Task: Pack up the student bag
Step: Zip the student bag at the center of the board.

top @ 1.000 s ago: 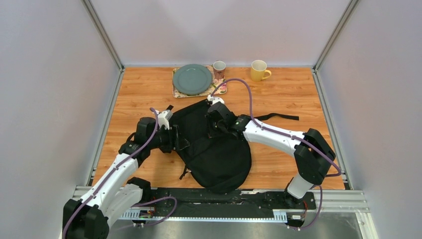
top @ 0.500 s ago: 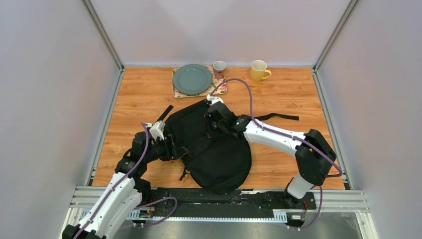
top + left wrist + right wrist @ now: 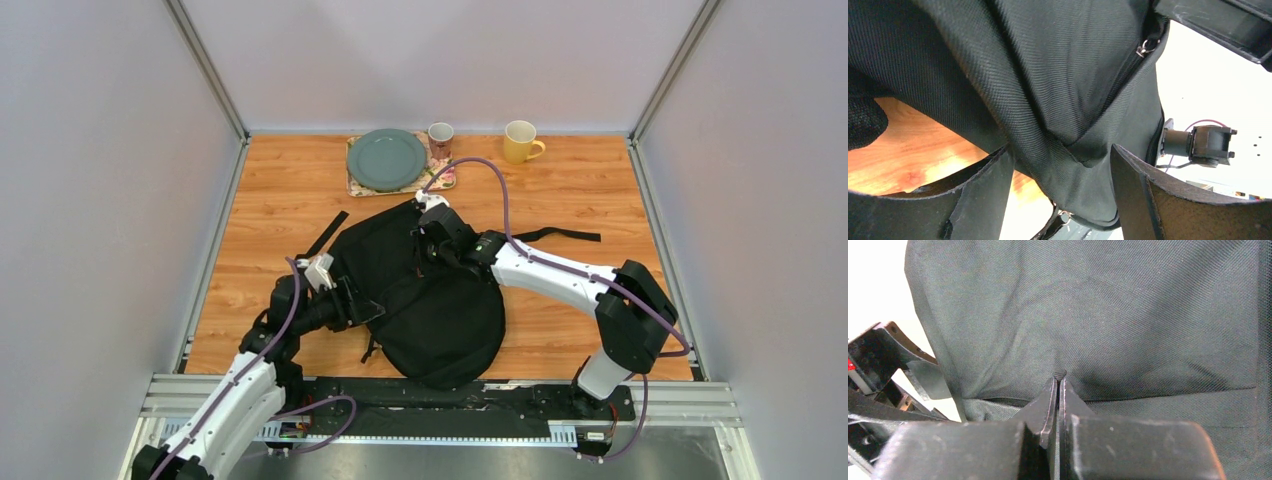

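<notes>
Left to right: one left gripper [image 3: 362, 300], jaws spread astride a fold at the left edge of the one student bag [image 3: 440, 310], which lies flat mid-table [image 3: 280, 190]. One right gripper [image 3: 425, 243], jaws pressed together, pinches the bag's fabric. Behind are one plate [image 3: 387, 158] on one mat [image 3: 447, 181] and two mugs: a brown mug [image 3: 440, 135] and a yellow mug [image 3: 520, 140].

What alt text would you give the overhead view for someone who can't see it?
Two robot arms work on a black backpack lying on a wooden table: the right gripper pinched shut on its fabric, the left gripper open against its left side. A green plate, small cup and yellow mug stand at the far edge.
</notes>
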Robot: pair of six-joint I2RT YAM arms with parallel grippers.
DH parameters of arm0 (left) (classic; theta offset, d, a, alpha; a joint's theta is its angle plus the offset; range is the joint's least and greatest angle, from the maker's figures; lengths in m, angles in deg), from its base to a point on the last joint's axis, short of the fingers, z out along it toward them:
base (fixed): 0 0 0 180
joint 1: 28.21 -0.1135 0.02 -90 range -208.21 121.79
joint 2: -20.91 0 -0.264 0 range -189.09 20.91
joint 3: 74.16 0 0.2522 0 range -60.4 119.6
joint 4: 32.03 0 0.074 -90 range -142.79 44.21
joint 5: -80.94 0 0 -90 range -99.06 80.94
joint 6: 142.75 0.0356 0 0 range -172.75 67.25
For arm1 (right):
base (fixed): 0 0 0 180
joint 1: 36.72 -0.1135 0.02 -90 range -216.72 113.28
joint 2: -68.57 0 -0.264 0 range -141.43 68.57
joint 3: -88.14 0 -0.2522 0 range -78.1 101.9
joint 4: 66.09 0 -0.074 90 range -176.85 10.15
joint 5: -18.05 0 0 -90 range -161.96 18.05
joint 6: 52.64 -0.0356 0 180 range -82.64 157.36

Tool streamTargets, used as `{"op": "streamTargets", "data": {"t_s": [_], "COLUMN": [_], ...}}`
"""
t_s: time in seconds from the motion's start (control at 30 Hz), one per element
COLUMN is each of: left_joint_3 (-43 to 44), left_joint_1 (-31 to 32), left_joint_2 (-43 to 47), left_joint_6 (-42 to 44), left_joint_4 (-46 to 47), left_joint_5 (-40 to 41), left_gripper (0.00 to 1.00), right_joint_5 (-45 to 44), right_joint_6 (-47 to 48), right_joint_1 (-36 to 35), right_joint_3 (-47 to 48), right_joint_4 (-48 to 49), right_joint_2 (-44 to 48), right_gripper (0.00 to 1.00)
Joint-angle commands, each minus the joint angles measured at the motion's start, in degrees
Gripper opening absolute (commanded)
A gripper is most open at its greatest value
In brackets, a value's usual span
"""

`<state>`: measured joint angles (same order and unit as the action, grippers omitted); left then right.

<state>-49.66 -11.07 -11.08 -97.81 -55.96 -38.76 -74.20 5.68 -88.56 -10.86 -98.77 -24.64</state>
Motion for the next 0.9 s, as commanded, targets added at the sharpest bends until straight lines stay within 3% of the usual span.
{"op": "streamTargets", "data": {"t_s": [0.0,0.03,0.07,0.2,0.23,0.27,0.6,0.87], "left_joint_3": [-1.8,-2.0,-2.2,-2.8,-3.1,-3.0,7.0,9.9], "left_joint_1": [-0.3,-0.3,-0.3,-0.3,-0.3,-0.3,-0.3,-0.2], "left_joint_2": [-0.5,-0.7,-1.0,-3.4,-3.8,-4.0,-6.7,-7.6], "left_joint_6": [-4.2,-4.2,-4.0,-3.6,-3.5,-2.8,15.0,20.3], "left_joint_4": [8.3,8.7,9.1,11.9,12.4,12.5,-9.3,-14.3], "left_joint_5": [-2.0,-2.0,-2.3,-3.2,-3.7,-3.9,3.8,6.8], "left_gripper": [0.77,0.72,0.54,0.25,0.07,0.00,0.00,0.00], "right_joint_5": [1.4,1.4,1.4,5.6,5.4,5.0,-6.4,-8.2], "right_joint_6": [0.0,0.0,-0.1,-0.3,-0.4,-0.3,0.2,1.4], "right_joint_1": [0.2,0.1,0.1,0.0,0.1,0.1,3.8,8.9], "right_joint_3": [-0.6,-0.6,-0.7,-0.9,-0.9,-0.7,1.0,-1.9], "right_joint_4": [2.3,2.6,2.7,3.7,3.6,3.4,-0.9,-2.2], "right_joint_2": [2.5,2.6,2.7,2.6,2.6,2.6,2.6,5.6], "right_gripper": [0.00,0.00,0.00,0.00,0.00,0.00,0.00,0.00]}}
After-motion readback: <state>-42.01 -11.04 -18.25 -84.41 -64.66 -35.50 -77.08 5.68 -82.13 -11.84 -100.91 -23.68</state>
